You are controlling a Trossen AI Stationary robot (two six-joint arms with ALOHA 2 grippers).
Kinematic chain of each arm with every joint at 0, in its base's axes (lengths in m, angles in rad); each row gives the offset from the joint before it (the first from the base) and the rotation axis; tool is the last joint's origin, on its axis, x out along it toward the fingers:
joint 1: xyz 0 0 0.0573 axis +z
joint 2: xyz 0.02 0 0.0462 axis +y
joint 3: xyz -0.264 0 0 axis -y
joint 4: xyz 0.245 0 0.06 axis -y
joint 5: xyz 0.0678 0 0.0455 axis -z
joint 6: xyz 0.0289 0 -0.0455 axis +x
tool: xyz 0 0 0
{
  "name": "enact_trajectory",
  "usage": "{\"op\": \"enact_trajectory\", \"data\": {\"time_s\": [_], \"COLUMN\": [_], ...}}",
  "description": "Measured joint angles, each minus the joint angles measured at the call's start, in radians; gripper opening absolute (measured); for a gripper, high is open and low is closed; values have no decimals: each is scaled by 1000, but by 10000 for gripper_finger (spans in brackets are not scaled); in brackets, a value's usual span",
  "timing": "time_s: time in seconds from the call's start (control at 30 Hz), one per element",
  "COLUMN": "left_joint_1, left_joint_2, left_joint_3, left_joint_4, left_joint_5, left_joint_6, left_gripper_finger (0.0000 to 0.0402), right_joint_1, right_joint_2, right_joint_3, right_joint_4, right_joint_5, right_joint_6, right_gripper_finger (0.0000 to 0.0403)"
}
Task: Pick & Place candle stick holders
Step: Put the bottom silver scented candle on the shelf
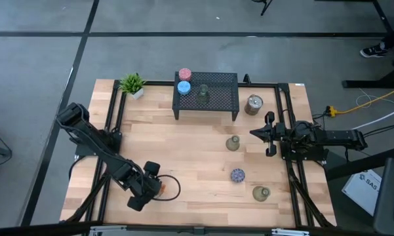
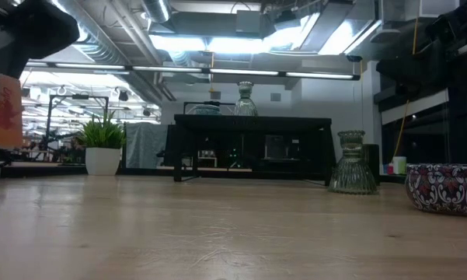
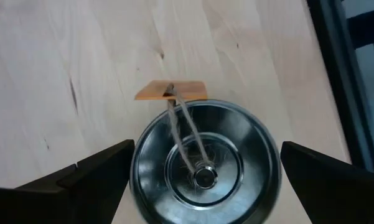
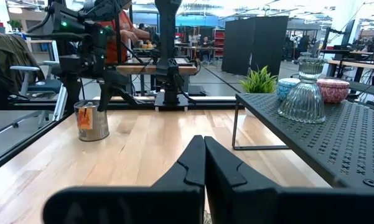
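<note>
Left wrist view: left tool point(image 3: 202, 180), released, straddles silver holder point(image 3: 205, 165); lower squarely, clench below rim; right tool point(image 4: 204, 168) clenched, idle.

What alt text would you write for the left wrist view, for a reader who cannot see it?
A shiny silver candle holder, seen from straight above, sits between the two open dark fingers of the left gripper. A string runs from its centre to an orange tag hanging at its side above the pale wooden table.
</note>
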Motion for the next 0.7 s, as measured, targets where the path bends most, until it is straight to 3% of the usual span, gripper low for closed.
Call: {"op": "enact_trajectory", "data": {"time_s": [0.5,0.7], "left_joint_1": [2,6], "left_joint_2": [40,40], "left_joint_3": [0,0], "left_joint_4": [-10,-11], "left_joint_5": [19,17], "left_joint_6": [7,-14], "left_gripper_finger": [399,368], "right_joint_1": [0,0], "right_joint_2": [0,0], "right_joint_3": [0,0], "right_joint_4": [0,0], "right_joint_5": [0,0], "right_joint_6": [0,0], "right_gripper_finger": [0,0]}}
